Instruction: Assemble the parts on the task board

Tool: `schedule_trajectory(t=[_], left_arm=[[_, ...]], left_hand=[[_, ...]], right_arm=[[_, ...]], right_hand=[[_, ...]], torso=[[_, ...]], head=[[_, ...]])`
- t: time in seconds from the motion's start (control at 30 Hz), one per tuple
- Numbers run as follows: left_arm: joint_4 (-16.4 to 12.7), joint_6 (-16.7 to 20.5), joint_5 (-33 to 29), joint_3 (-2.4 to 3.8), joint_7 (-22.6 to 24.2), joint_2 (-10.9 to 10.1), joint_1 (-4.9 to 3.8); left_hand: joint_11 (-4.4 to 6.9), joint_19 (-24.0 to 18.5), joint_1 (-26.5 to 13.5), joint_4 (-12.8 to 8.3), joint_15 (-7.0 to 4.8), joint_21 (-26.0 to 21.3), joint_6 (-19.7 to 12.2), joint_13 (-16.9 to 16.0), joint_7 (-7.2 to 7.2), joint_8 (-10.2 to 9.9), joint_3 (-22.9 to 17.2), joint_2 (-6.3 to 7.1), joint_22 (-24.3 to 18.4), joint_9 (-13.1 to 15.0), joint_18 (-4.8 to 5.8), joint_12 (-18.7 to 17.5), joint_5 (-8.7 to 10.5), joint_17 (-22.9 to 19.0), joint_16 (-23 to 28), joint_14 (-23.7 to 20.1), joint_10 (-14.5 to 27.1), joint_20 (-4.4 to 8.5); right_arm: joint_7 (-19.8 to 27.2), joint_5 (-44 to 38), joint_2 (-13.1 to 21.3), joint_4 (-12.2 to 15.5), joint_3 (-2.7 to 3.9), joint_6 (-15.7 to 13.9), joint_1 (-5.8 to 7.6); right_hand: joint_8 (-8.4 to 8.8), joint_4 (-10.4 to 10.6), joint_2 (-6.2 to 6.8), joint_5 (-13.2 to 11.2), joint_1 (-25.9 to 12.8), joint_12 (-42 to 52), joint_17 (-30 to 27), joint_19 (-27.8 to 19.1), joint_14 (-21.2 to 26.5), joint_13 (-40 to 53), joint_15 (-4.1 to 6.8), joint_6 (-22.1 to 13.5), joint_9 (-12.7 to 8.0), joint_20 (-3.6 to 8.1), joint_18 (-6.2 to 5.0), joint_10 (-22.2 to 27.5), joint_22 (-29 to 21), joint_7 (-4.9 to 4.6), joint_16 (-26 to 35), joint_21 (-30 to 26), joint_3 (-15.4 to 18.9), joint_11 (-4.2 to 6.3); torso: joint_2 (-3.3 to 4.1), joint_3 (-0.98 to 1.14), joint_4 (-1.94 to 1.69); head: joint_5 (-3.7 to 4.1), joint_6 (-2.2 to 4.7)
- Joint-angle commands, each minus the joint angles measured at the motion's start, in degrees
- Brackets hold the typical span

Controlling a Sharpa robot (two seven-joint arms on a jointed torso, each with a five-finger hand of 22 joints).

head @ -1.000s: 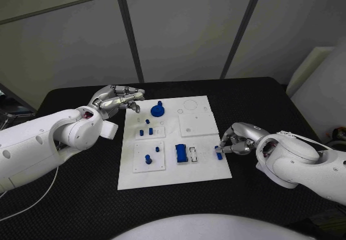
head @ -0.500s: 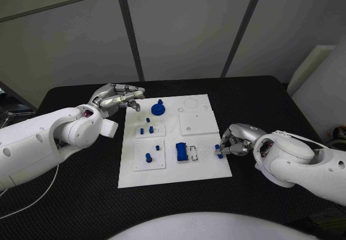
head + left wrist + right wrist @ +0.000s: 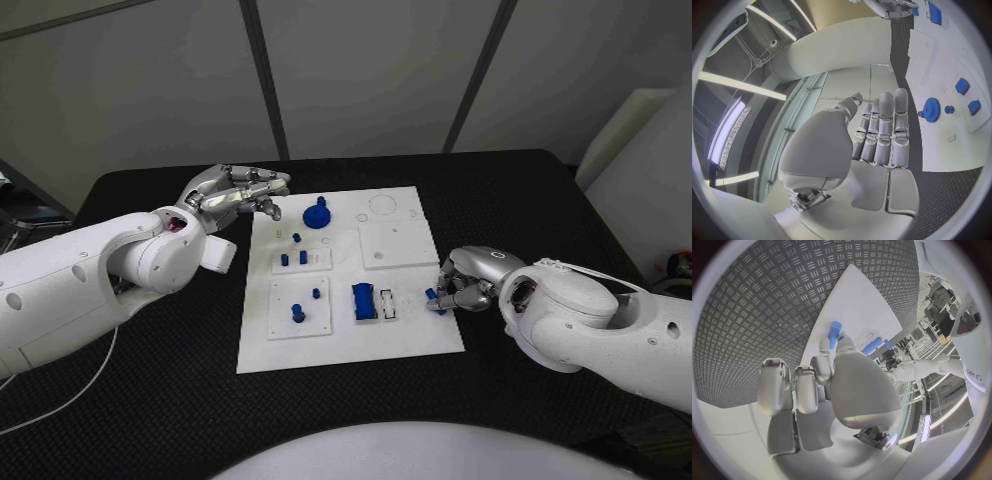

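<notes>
Task board: the white plate (image 3: 404, 335) is lying in the middle of the frame on the black table (image 3: 173, 420), tilted slightly, with raised square panels on it.
Gear part: a blue gear-shaped piece with a knob (image 3: 316, 216) is standing near the board's upper edge; the left wrist view is also showing it (image 3: 931, 109).
Small parts: short blue pegs (image 3: 291, 259) are standing in the upper-left panel, and two more (image 3: 303, 306) in the lower-left panel.
Block part: a larger blue rectangular block (image 3: 364, 302) is sitting in the lower middle of the board, beside a small white slot.
Held part: a small blue peg (image 3: 433, 298) is sitting at the board's right edge, between the right hand's fingertips; the right wrist view is showing it (image 3: 835, 333) sticking out past the fingers.
Right hand: the right hand (image 3: 467, 283) is pinching the peg at the centre right of the frame.
Left hand: the left hand (image 3: 231, 192) is hovering at the board's upper-left corner, fingers nearly straight, holding nothing.
Change: the right hand and its peg are sitting slightly further left than a second ago; the left hand is keeping its place.
</notes>
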State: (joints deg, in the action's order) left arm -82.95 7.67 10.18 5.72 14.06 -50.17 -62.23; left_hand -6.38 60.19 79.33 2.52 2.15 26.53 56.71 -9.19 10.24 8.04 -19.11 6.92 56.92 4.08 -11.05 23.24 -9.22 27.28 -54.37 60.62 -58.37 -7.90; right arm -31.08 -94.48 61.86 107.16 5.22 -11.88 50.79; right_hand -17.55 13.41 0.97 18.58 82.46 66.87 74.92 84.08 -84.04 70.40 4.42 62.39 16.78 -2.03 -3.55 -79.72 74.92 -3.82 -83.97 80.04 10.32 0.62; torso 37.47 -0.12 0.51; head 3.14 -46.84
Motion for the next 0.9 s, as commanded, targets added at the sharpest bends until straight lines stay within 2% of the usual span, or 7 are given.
schedule_trajectory(t=[0.03,0.1,0.2,0.37,0.57,0.7,0.9], left_arm=[[-0.09,-0.64,-0.13,0.02,0.16,-0.05,-0.07],[-0.13,-0.67,-0.13,0.02,0.15,-0.06,-0.07],[-0.15,-0.69,-0.13,0.02,0.15,-0.07,-0.07],[-0.17,-0.68,-0.13,0.02,0.14,-0.1,-0.07],[-0.19,-0.65,-0.13,0.02,0.13,-0.11,-0.07],[-0.18,-0.64,-0.13,0.02,0.11,-0.06,-0.07],[-0.16,-0.63,-0.13,0.02,0.08,0.0,-0.07]], left_hand=[[0.03,0.04,-0.02,0.07,0.19,-0.06,-0.44,-0.05,0.02,0.11,0.34,-0.55,-0.05,-0.05,0.64,0.14,0.07,-0.05,0.08,-0.39,0.35,-0.19],[0.03,0.04,-0.02,0.07,0.19,-0.06,-0.44,-0.05,0.02,0.11,0.34,-0.55,-0.05,-0.05,0.64,0.14,0.07,-0.05,0.08,-0.39,0.35,-0.19],[0.03,0.04,0.0,0.07,0.19,-0.07,-0.45,-0.05,0.02,0.11,0.35,-0.56,-0.06,-0.05,0.64,0.15,0.07,-0.05,0.08,-0.4,0.37,-0.2],[0.03,0.05,0.02,0.06,0.19,-0.09,-0.45,-0.06,0.02,0.12,0.36,-0.57,-0.08,-0.05,0.63,0.16,0.06,-0.06,0.09,-0.4,0.38,-0.2],[0.03,0.05,0.02,0.06,0.19,-0.09,-0.45,-0.06,0.02,0.12,0.36,-0.57,-0.08,-0.05,0.63,0.16,0.06,-0.06,0.09,-0.4,0.38,-0.2],[0.03,0.05,0.02,0.06,0.19,-0.09,-0.45,-0.06,0.02,0.12,0.36,-0.57,-0.08,-0.05,0.63,0.16,0.06,-0.06,0.09,-0.4,0.38,-0.2],[0.03,0.05,0.02,0.06,0.19,-0.09,-0.45,-0.06,0.02,0.12,0.36,-0.57,-0.08,-0.05,0.63,0.16,0.06,-0.06,0.09,-0.4,0.38,-0.2]], right_arm=[[-1.42,-2.36,-0.38,-0.38,-0.46,4.2,-0.53],[-1.64,-3.44,-0.79,-0.46,-0.47,4.68,-0.56],[-1.96,-4.68,-1.24,-0.54,-0.47,5.04,-0.59],[-2.73,-6.15,-1.67,-0.51,-0.47,4.75,-0.61],[-3.88,-5.98,-1.65,0.15,-0.47,2.81,-0.62],[-4.54,-3.04,-1.21,0.92,-0.46,0.93,-0.61],[-4.9,1.53,-0.74,1.78,-0.45,-1.36,-0.59]], right_hand=[[0.18,-0.82,-0.74,-0.37,2.08,-0.39,5.13,-0.05,-3.99,-0.28,0.39,-0.06,0.03,0.5,0.36,-0.01,0.99,0.46,-0.15,0.09,-0.24,0.46],[0.28,-1.72,-0.9,-1.34,3.66,-0.55,5.12,-0.06,-3.98,-0.31,0.43,-0.01,0.22,0.59,0.36,0.08,0.97,0.49,-0.12,0.05,-1.03,0.51],[0.51,-2.95,-1.4,-5.77,6.13,-0.7,5.16,-0.02,-3.98,-0.28,0.53,0.11,0.42,0.7,0.39,0.16,1.08,0.5,-0.1,0.08,-3.08,0.55],[0.85,-4.21,-1.92,-6.84,8.36,-0.92,5.28,0.06,-4.0,-0.27,0.52,0.46,0.56,0.74,0.43,0.31,1.25,0.5,-0.14,0.16,-5.98,0.58],[1.1,-4.37,-1.78,-4.46,8.34,-0.98,5.38,0.18,-4.03,-0.17,0.54,0.76,0.79,0.78,0.47,0.28,1.47,0.54,-0.17,0.29,-8.46,0.64],[1.19,-3.99,-0.72,-1.35,7.06,-1.13,5.58,0.39,-4.07,-0.16,0.63,0.75,1.31,0.89,0.55,0.16,1.88,0.67,-0.25,0.55,-10.99,0.79],[1.25,-3.38,0.4,0.43,5.56,-1.23,5.66,0.45,-4.09,-0.13,0.69,0.56,1.85,0.93,0.57,0.01,1.97,0.77,-0.27,0.59,-13.4,0.78]], torso=[[-0.01,-0.02,0.01],[0.01,-0.01,0.0],[0.0,-0.01,-0.03],[-0.05,0.0,-0.05],[-0.04,0.04,-0.01],[-0.09,-0.03,-0.01],[-0.03,-0.04,-0.05]], head=[[-0.12,-0.1],[-0.14,-0.2],[-0.22,-0.31],[-0.3,-0.45],[-0.5,-0.48],[-0.51,-0.41],[-0.54,-0.37]])
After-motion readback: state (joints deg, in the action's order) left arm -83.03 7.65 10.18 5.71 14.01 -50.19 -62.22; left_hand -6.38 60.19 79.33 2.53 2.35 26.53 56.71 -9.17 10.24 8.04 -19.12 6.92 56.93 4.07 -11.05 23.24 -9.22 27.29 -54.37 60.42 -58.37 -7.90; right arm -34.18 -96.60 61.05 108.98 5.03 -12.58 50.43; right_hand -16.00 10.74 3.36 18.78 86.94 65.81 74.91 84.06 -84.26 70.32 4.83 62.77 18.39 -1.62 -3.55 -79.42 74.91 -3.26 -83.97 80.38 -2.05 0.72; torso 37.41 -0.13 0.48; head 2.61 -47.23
